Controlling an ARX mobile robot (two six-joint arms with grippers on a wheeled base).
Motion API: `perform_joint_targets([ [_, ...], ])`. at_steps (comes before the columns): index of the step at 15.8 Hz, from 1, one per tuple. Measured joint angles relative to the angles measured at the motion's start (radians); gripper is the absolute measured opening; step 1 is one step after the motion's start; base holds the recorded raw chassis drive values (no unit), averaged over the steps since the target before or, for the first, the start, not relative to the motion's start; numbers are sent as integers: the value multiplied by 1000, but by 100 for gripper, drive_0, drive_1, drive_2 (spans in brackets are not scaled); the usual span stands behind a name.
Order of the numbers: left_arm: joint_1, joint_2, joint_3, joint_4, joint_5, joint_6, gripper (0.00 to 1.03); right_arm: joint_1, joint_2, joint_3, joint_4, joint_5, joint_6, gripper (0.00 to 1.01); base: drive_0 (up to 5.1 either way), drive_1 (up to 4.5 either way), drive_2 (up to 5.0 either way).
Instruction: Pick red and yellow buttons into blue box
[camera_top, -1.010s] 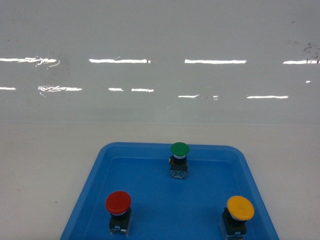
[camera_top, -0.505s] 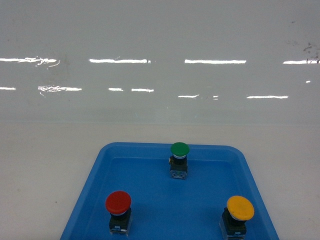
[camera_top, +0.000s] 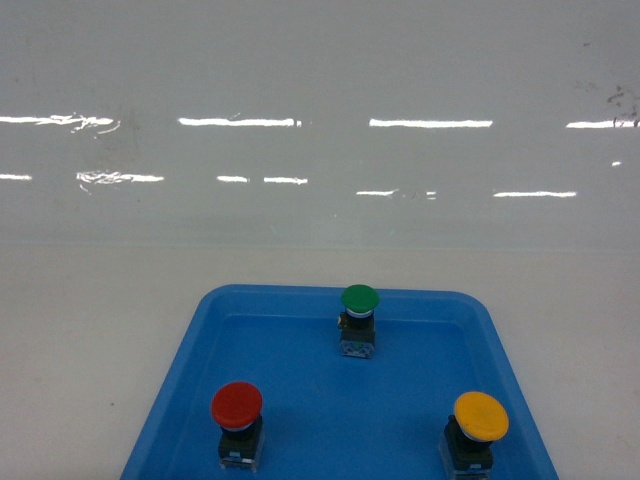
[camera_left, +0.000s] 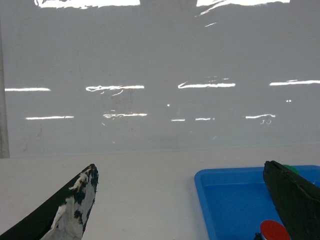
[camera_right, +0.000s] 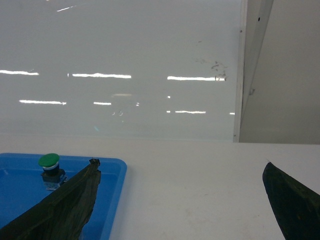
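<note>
Where seen from the head camera: shallow blue tray (camera_top: 180, 400) with rounded corners, flat on pale worktop (camera_top: 80, 350), its near edge cut off by the bottom of the view; glossy white wall panel (camera_top: 320, 120) behind, streaked with light reflections.

Left near corner of tray: red button (camera_top: 237, 403), round cap up, upright on black-and-silver base.
Middle of tray's far edge: green button (camera_top: 359, 298), upright, just inside the rim, well apart from the other two.
Right near corner of tray: yellow button (camera_top: 480, 416), upright, base partly cut off by the bottom edge.

Blue box: the shallow blue tray on the worktop.

Left gripper (camera_left: 182, 205), wrist view: spread wide, nothing between the fingers; left finger (camera_left: 70, 210) black with scuffed white patches, over bare worktop left of the tray; right finger dark, over the tray's left portion, beside the red cap and partly covering the green one.

Right gripper (camera_right: 182, 200), wrist view: spread wide, nothing held; left finger (camera_right: 65, 205) over the tray's right edge, near the green button; right finger over bare worktop. White vertical post (camera_right: 252, 65) at the right end of the wall panel.
</note>
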Motion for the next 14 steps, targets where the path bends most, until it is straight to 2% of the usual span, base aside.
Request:
perform_joint_targets([
  [2,37,39,0,13,15,-18,98,-35,23,0,25,-21,7,98,0,0,0],
  [3,37,66,0,47,24,-21,98,-34,55,0,54,-28,8,98,0,0,0],
  [6,-5,266,1,222,49,-17,98,-32,212,0,224,-58,7,98,0,0,0],
  [9,-81,584,54,401,72,12,98,42,529,12,412,-78,-14,98,0,0,0],
  [12,-140,879,197,485,87,8,98,98,830,71,595,-66,-46,98,0,0,0],
  [14,-188,1086,296,549,82,12,98,120,1040,141,672,-62,-50,98,0,0,0],
])
